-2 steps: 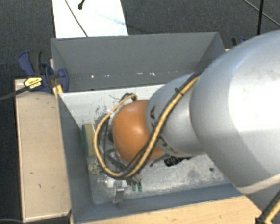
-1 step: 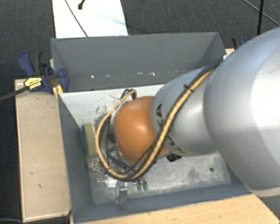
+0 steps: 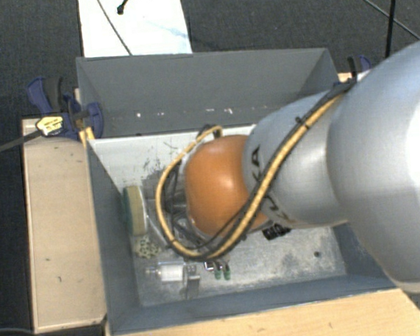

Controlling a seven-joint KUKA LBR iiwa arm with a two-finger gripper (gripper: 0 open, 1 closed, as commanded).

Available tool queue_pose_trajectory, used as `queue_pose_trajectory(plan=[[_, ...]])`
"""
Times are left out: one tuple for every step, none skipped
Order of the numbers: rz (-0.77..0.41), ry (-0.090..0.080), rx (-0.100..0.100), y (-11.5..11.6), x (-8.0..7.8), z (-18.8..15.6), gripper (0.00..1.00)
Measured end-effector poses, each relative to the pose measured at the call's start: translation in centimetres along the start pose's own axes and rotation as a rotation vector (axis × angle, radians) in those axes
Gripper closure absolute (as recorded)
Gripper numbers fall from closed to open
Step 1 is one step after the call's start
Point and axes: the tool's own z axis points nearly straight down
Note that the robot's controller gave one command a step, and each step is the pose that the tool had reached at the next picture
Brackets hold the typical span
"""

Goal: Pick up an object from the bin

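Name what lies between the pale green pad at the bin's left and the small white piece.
In the camera view, a small speckled lump lies between the green pad and the white piece.

Arm (image 3: 365, 171) cropped right, pale bits (image 3: 170, 272) perhaps plastic

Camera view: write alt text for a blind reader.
The silver robot arm, orange cover at its wrist, reaches from the right down into the left half of a grey metal bin. Beside it lie a pale green pad and a small white piece.
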Motion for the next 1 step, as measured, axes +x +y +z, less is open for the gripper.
queue_pose_trajectory(plan=[[-0.089,0.005,0.002,0.12,-0.53,5.36,0.0]])
